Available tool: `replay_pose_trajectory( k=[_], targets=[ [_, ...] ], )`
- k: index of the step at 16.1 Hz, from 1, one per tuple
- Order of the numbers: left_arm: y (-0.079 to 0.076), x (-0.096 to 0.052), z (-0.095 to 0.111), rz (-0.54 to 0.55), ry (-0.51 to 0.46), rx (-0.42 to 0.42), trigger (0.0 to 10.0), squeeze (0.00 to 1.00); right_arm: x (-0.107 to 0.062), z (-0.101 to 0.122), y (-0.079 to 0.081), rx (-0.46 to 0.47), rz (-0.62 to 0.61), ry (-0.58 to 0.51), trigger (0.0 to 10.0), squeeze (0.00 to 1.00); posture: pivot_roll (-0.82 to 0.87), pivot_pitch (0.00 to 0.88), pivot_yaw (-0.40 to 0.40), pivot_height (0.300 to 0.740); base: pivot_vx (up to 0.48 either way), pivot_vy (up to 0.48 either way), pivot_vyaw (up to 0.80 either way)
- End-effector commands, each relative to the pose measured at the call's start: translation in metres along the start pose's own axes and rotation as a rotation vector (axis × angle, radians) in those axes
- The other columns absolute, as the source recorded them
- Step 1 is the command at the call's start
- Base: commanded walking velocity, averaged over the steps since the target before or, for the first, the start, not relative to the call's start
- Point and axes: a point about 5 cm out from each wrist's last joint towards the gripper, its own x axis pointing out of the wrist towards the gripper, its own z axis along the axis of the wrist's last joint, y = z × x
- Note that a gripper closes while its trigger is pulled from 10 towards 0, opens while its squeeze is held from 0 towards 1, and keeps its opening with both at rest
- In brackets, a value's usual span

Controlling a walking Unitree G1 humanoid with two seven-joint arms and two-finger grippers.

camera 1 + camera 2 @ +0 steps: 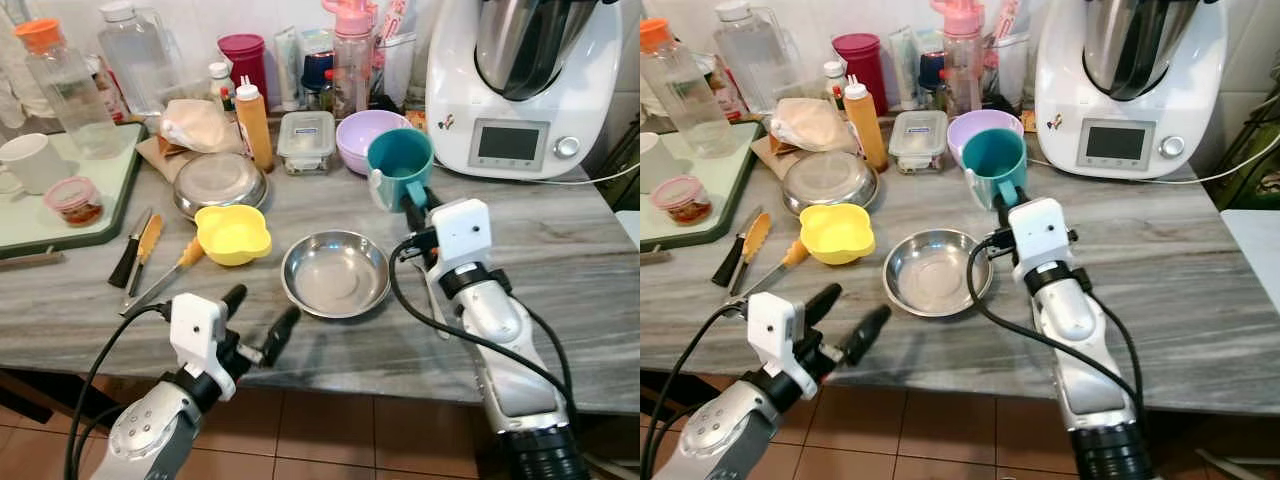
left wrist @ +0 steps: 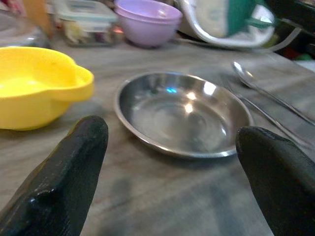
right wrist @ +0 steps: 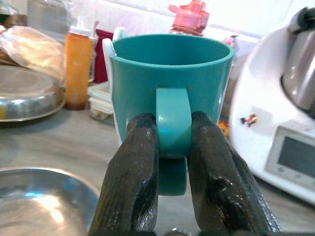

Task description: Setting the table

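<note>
A teal mug (image 1: 398,160) is held upright in the air in front of the purple bowl (image 1: 365,135). My right gripper (image 1: 413,200) is shut on its handle (image 3: 172,118), one finger on each side. The mug's base is clear of the counter. An empty round steel plate (image 1: 335,272) lies mid-counter, just left of the right arm. A yellow bowl (image 1: 232,233) sits to its left. My left gripper (image 1: 262,305) hovers open over the counter's front edge, pointing at the steel plate (image 2: 182,113). A spoon (image 2: 256,86) lies beside the plate.
A white kitchen appliance (image 1: 520,90) stands at the back right, its cable running along the counter. Bottles, a clear lidded box (image 1: 306,138) and a covered steel dish (image 1: 220,180) crowd the back. Knives (image 1: 140,250) lie left of the yellow bowl, beside a green tray (image 1: 60,215).
</note>
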Motion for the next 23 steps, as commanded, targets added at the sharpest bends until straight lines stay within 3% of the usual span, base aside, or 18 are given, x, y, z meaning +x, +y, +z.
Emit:
replay_pose_trajectory(
  k=[1, 5, 11, 17, 23],
  targets=[
    [-0.003, -0.002, 0.002, -0.03, 0.008, -0.006, 10.0, 0.0, 0.0, 0.0, 0.003, 0.007, 0.016, -0.003, 10.0, 0.0, -0.13, 0.128, 0.073, 0.74, 0.0, 0.0, 0.0],
    [-0.01, -0.006, 0.004, -0.132, 0.052, -0.025, 10.0, 0.0, 0.019, 0.003, 0.002, 0.08, 0.066, -0.016, 10.0, 0.0, -0.11, 0.145, 0.087, 0.74, 0.0, 0.0, 0.0],
    [-0.011, -0.014, 0.004, -0.093, 0.061, -0.054, 10.0, 0.0, 0.054, 0.004, 0.008, 0.166, 0.176, -0.013, 10.0, 0.0, -0.05, 0.155, 0.076, 0.74, 0.0, 0.0, 0.0],
    [-0.007, -0.017, 0.0, -0.044, 0.059, -0.061, 10.0, 0.0, 0.052, -0.013, 0.013, 0.178, 0.24, 0.037, 10.0, 0.0, -0.03, 0.15, 0.066, 0.74, 0.0, 0.0, 0.0],
    [-0.004, -0.017, 0.002, -0.051, 0.051, -0.064, 10.0, 0.0, 0.048, -0.025, 0.002, 0.146, 0.207, 0.065, 10.0, 0.0, -0.05, 0.147, 0.074, 0.74, 0.0, 0.0, 0.0]
  ],
)
